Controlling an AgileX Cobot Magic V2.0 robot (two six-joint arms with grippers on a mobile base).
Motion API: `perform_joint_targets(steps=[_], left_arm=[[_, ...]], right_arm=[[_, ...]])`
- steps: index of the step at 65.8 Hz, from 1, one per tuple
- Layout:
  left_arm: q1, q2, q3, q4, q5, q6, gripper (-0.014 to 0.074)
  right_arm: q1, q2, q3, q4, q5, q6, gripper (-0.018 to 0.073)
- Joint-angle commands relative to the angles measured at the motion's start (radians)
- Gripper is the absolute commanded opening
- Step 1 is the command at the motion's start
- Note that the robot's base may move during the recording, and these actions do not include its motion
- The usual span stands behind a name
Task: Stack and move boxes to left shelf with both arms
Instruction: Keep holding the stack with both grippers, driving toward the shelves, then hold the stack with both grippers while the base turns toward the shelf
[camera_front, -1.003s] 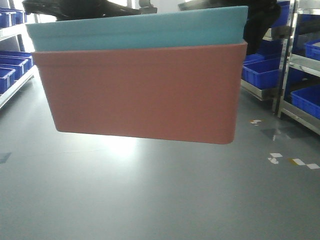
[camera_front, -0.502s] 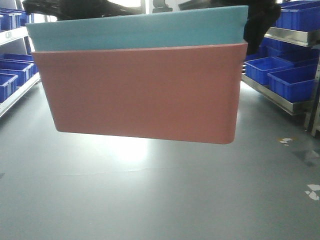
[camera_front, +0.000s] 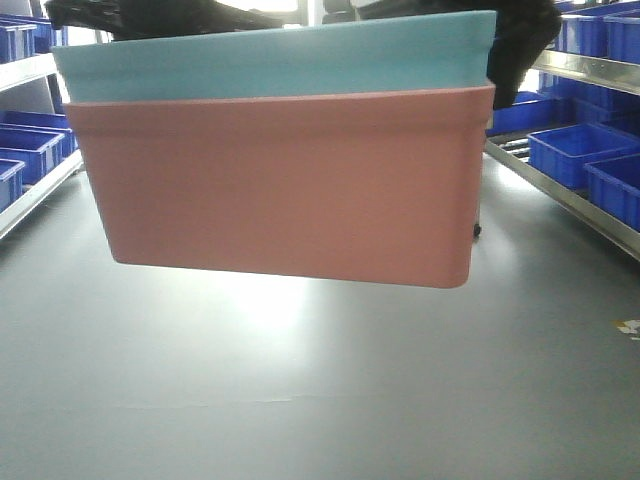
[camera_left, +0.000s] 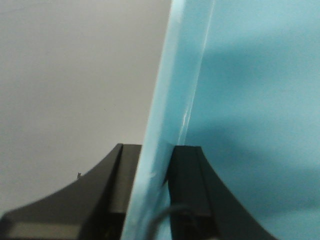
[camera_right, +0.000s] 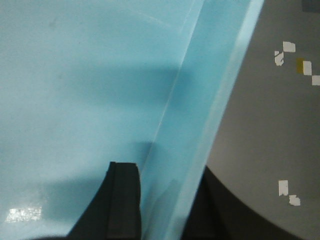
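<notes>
1. The blue box (camera_front: 270, 58) is nested in the pink box (camera_front: 280, 180); the stack is held aloft above the floor (camera_front: 300, 400).
2. The left tool (camera_left: 157, 160) and the right tool (camera_right: 167, 175) are each clamped on a blue wall, so the load is shared.

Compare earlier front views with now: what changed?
The shelving with dark blue bins and the floor tape mark slid rightward, so the base is probably turning left. Unchanged: light blue bin nested in salmon pink bin, left gripper and right gripper clamped on the blue rim.

Front cam level, close; wrist cams downward; all share blue bin (camera_front: 270, 60).
</notes>
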Motion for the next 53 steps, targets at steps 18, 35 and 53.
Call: perform_joint_targets(steps=[18,35,53], left_arm=[[-0.053,-0.064,-0.047,-0.126,-0.148,-0.026,-0.0003],[-0.053,-0.064,-0.047,-0.123,-0.148,-0.026,-0.0003],[-0.053,-0.064,-0.047,-0.121,-0.148,-0.026,-0.0003]], right_arm=[[0.030,-0.048,-0.045,0.058,-0.198,0.030,0.0057],[0.030,-0.046,-0.045,0.058,-0.198,0.030,0.0057],[0.030,-0.043,-0.045,0.058,-0.198,0.030,0.0057]])
